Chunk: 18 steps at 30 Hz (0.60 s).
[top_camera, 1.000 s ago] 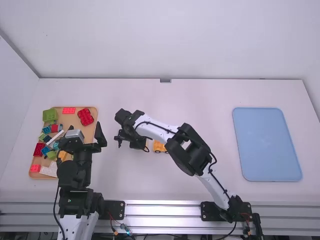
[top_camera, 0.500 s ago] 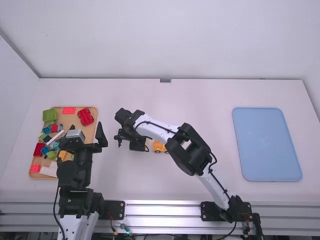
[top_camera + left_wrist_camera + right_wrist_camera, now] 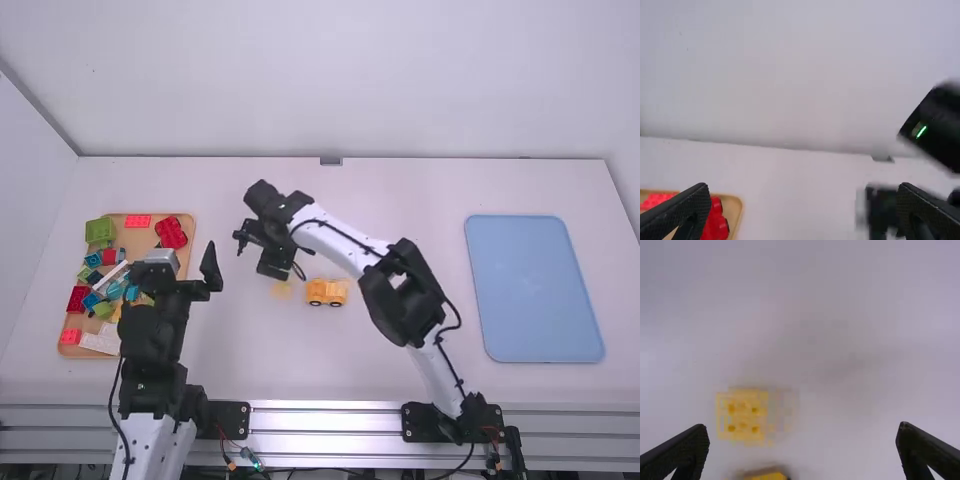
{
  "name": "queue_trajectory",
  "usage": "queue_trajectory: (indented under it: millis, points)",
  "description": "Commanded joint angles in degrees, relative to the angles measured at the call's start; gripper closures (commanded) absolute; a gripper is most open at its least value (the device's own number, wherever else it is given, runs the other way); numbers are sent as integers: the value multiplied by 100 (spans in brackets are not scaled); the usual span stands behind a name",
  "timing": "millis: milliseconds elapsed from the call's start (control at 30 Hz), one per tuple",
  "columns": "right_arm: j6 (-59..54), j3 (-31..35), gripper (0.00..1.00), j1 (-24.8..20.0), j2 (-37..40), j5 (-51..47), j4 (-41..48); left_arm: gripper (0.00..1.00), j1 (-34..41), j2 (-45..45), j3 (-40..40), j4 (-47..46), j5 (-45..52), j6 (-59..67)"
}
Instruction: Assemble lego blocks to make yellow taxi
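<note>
My left gripper is open beside and partly over the tray's right side; in the left wrist view the left gripper has nothing between its fingers. My right gripper is just beyond a small pale yellow block on the table. Right of that block, apart from it, stands a yellow-orange car piece on dark wheels. Seen from the right wrist, the right gripper is open and holds nothing; the studded yellow block looks blurred, with the car piece's edge at the bottom.
A wooden tray of red, green, blue and other blocks lies at the left, partly behind the left gripper. At the right lies a blue tray. The right arm stretches diagonally over the middle of the table.
The right gripper has moved farther from its base side, uncovering the yellow block and more of the car piece. My left gripper has shifted a little to the right.
</note>
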State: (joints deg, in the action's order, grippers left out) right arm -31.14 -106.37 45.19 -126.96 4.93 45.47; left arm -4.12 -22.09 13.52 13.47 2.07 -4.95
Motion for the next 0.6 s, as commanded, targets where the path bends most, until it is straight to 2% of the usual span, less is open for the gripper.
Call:
queue_trajectory:
  millis: [0, 67, 100, 133, 200, 267, 400, 567]
  points:
    - [133, 540, 1, -304, 938, 332, -223, 1, -50, -422, 439, -15, 450, 63]
    - [251, 1368, 2, -564, 1617, 544, -859, 1, -90, -1075, 815, -118, 1285, 413]
    - [251, 1368, 2, -564, 1617, 544, -859, 1, -90, -1075, 815, -118, 1285, 413]
    - [328, 1899, 1, -715, 2011, 590, -1263, 0, -105, -1493, 1078, -280, 1628, 627]
    - [542, 2533, 2, -879, 2487, 575, -1746, 1, -116, -1991, 1423, -590, 2015, 979]
    - [944, 3674, 1, -1196, 3342, 577, -2627, 1, -63, -2848, 2129, -1349, 2570, 1611]
    - [1532, 5115, 1, -1698, 4352, 579, -3875, 1, 153, -4052, 3233, -2767, 3123, 2686]
    - [1917, 6585, 1, -2205, 5386, 577, -5160, 1, 625, -5534, 4653, -4750, 2898, 3860]
